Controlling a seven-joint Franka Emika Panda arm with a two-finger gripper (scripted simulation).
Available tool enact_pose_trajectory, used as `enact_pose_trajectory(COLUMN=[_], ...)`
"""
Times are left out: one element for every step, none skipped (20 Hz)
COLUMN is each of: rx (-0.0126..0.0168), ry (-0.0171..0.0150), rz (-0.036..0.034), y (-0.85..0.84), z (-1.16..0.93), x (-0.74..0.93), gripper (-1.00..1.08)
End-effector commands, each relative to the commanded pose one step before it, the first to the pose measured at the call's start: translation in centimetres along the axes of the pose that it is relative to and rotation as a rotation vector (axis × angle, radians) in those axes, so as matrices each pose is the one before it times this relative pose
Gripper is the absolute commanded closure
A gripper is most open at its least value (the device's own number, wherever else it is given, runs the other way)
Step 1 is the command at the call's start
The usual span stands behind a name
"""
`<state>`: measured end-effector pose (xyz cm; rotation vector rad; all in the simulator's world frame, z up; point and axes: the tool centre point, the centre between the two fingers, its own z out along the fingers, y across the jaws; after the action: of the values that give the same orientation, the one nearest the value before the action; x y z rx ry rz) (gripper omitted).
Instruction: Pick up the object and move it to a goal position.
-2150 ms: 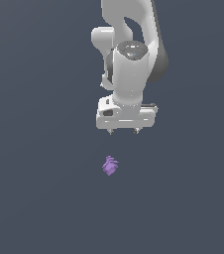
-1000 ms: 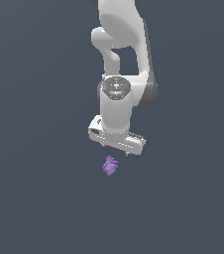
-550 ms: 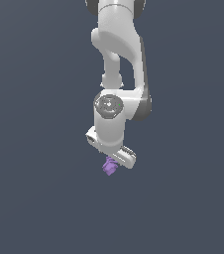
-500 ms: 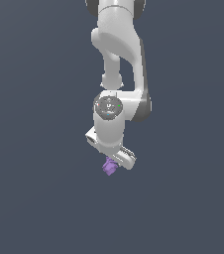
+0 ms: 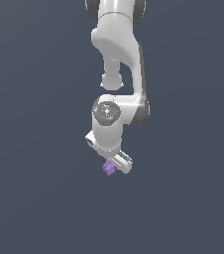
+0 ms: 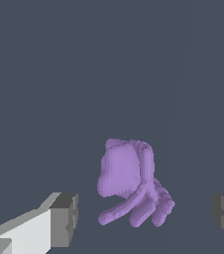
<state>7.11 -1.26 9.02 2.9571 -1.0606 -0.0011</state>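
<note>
One flat dark grey-blue backdrop, no edges or walls visible. Pincer (image 6: 146, 218) spread wide, straddling the object (image 6: 129, 181), no contact. Since 2.1 s ago arm dropped to the object (image 5: 108, 168), at its 12 o'clock.

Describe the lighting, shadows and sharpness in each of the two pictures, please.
Exterior view: flat, even light on a plain dark ground, no cast shadow under the purple lump, soft edges on the gripper. Wrist view: the lump looks blocky but clear, its folds shaded darker, no glare; the gripper's fingers are cut off by the frame.
</note>
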Motion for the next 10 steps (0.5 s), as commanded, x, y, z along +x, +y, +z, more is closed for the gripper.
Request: enact_pose_trajectory(rx=[0.0002,0.0,0.00002,0.0,0.00002,0.0,0.00002,0.00001,0.00001,0.0], ry=[0.00018,0.0,0.00005,0.0,0.00006,0.0,0.00008,0.00004,0.00005,0.0], rz=[-0.00012,0.0,0.00069,0.0,0.00097,0.0,0.00119,0.00069,0.00069,0.0], y=[-0.022,-0.009,0.025,-0.015,0.035,-0.019,0.044,0.017,0.019,-0.017], z=[0.132,0.199,0.275,0.356,0.429,0.509,0.577,0.617,0.541,0.458], x=[-0.008,-0.01,0.015,-0.019,0.016,-0.031,0.013,-0.012,-0.006,-0.027], gripper=[-0.92,-0.92,-0.92,-0.92,-0.92,-0.92,-0.92,-0.92,-0.92,-0.92])
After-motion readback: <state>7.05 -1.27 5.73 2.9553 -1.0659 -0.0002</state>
